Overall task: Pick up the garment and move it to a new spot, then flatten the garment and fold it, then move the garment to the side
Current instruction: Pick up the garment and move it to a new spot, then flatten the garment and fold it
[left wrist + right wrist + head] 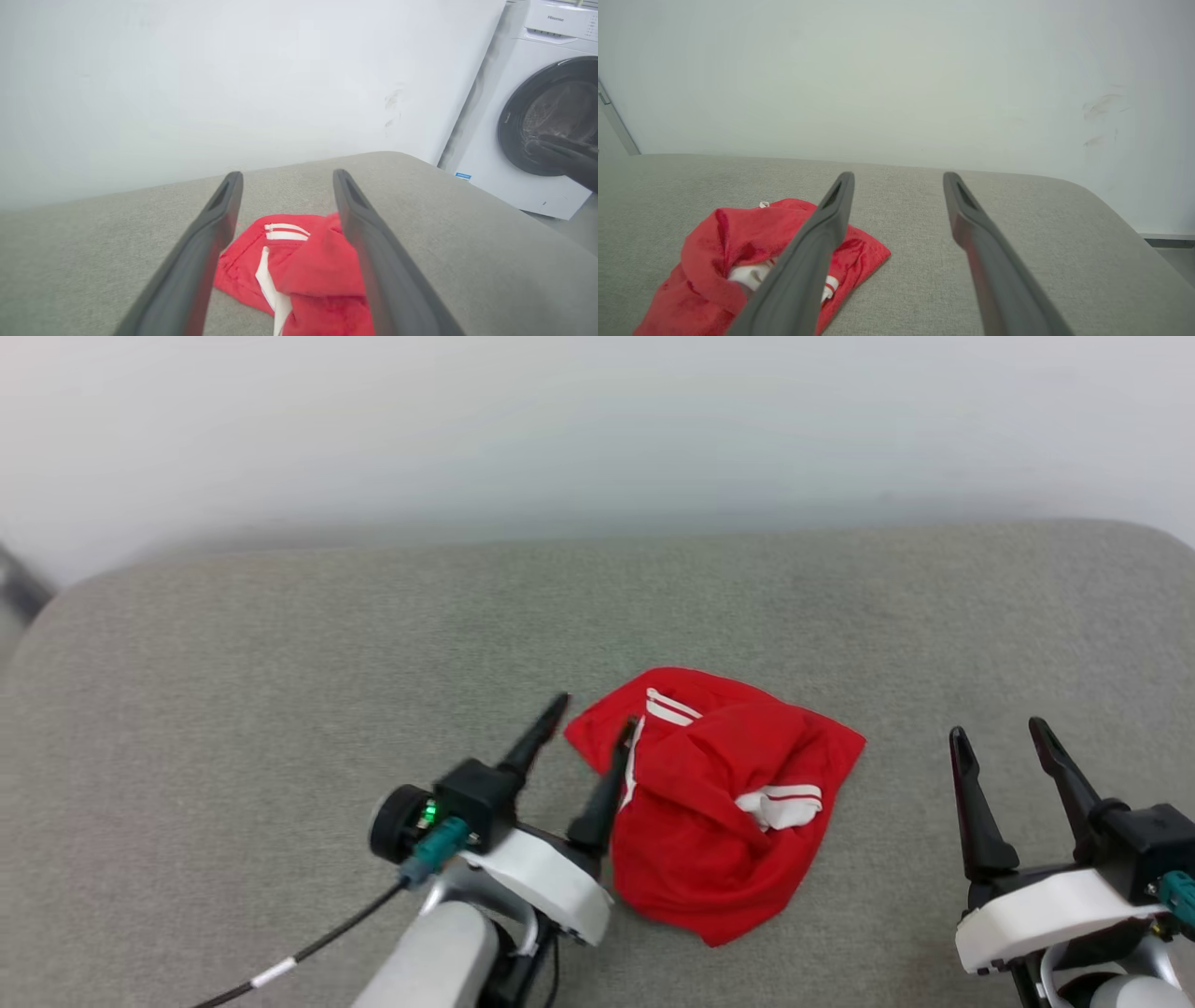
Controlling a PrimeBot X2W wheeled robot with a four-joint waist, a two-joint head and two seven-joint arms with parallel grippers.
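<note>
Red shirt (719, 803) crumpled in a heap on the grey table (280, 663), toward its front middle. Left gripper (597, 711) wide open, gripping nothing, at the shirt's left edge (touching or not, cannot tell). Right gripper (997, 730) open also, empty, well apart from the shirt.

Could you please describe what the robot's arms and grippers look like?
The left gripper and right gripper each have two long, dark, tapering fingers on a black housing above a white wrist shell. The left housing shows a green light and a teal connector, with a black cable carrying a white tag. The forearms are pale grey.
</note>
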